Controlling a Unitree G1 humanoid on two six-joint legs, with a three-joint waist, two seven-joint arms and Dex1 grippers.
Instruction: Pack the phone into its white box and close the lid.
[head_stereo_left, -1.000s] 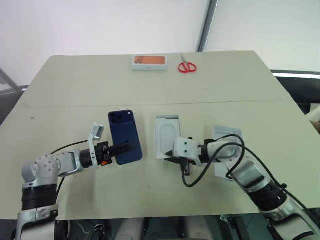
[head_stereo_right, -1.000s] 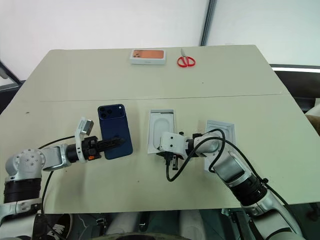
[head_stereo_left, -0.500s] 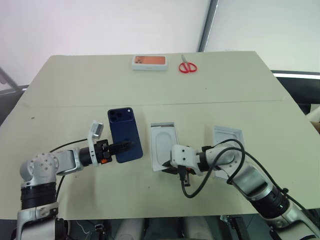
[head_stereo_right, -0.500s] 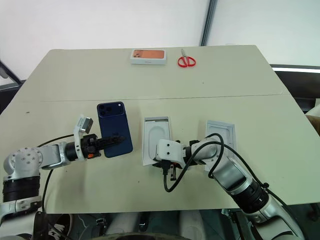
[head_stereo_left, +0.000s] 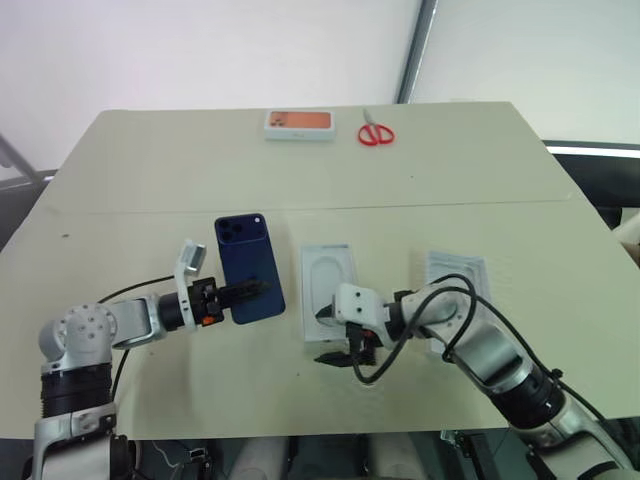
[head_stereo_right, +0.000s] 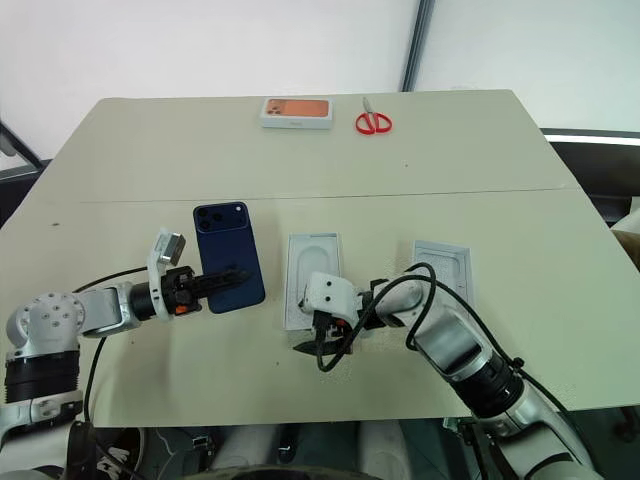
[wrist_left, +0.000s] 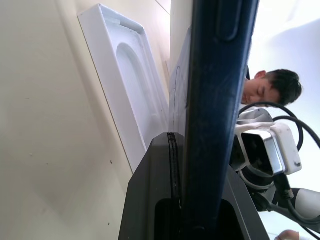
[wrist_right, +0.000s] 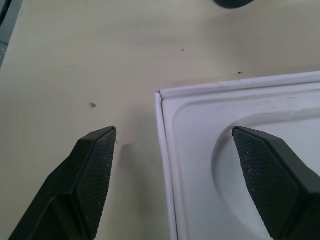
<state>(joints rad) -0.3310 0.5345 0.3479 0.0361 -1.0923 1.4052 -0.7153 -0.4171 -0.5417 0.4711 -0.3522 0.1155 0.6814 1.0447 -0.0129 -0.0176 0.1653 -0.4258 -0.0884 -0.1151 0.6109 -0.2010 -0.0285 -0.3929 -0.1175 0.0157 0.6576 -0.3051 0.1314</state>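
At the box base near edge, right gripper (head_stereo_left: 327, 336) spread wide.

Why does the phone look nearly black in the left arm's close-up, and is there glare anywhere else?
Left wrist view: the phone is backlit, edge-on against a washed-out background, so it reads dark. Head views: the wall beyond the table is blown out white. Right wrist view: even light, with soft shading in the box base recess.
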